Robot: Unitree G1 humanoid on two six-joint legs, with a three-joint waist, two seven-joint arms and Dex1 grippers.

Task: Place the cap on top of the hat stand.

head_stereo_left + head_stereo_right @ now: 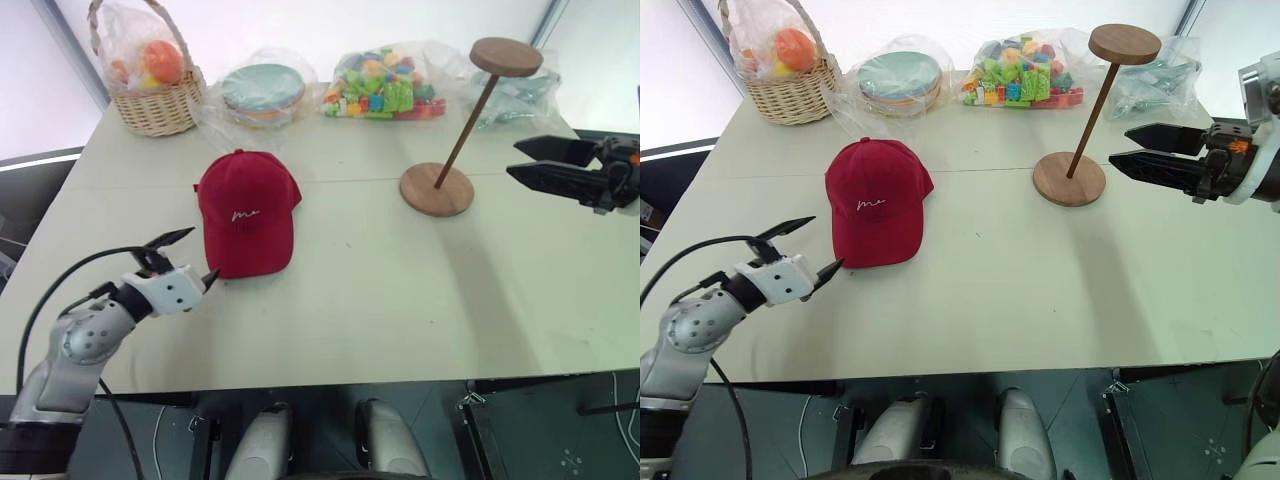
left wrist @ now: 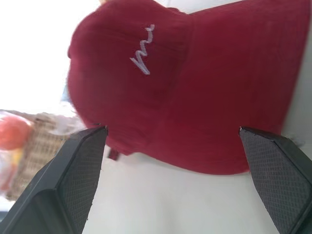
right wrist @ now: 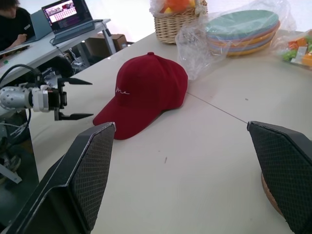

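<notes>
Now | cap [image 1: 246, 213] flat | just beyond left gripper [image 1: 184, 257] fingers [image 1: 172, 238], untouched

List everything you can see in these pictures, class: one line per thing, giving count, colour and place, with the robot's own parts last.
cap: one, dark red, flat on the table, left of centre, brim toward the near edge
hat stand: one, brown wood, right of the cap, disc bare
basket: one, wicker, far left corner, holding bagged orange items
plates: one stack, pastel, in plastic, right of the basket
blocks: one bag, mixed colours, between plates and stand
clear bag: one, greenish contents, behind the stand
table: one, pale
laptop: one, open, on a side desk
person: one, dark top, at that desk
left gripper: open, beside the cap's brim
right gripper: open, right of the stand
</notes>
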